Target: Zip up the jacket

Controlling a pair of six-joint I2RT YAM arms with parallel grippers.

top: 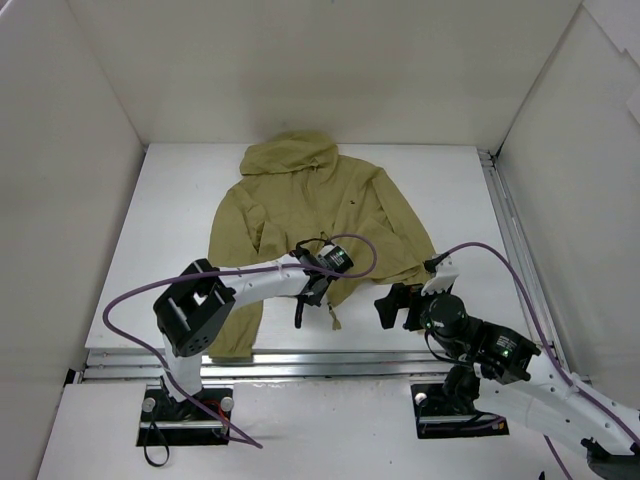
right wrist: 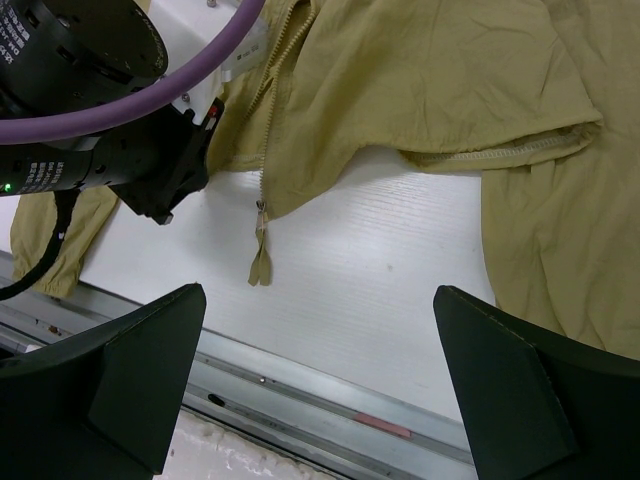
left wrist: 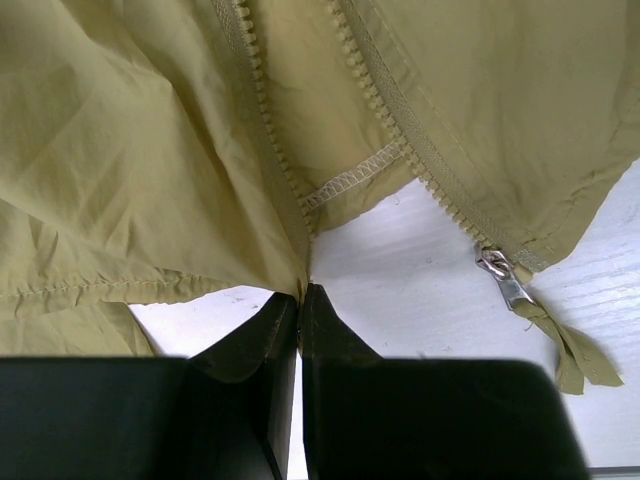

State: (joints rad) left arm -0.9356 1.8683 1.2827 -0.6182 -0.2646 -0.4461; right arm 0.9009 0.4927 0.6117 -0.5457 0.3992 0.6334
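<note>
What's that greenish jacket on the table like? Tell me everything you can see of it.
The jacket is thin, wrinkled olive-khaki fabric. It lies front up on the white table, with its hood away from the arms. A tiny dark logo marks the chest. The zipper is open at the bottom, and the metal slider, with a fabric pull, sits low on one side. The left end effector pinches the other side's hem.
</note>
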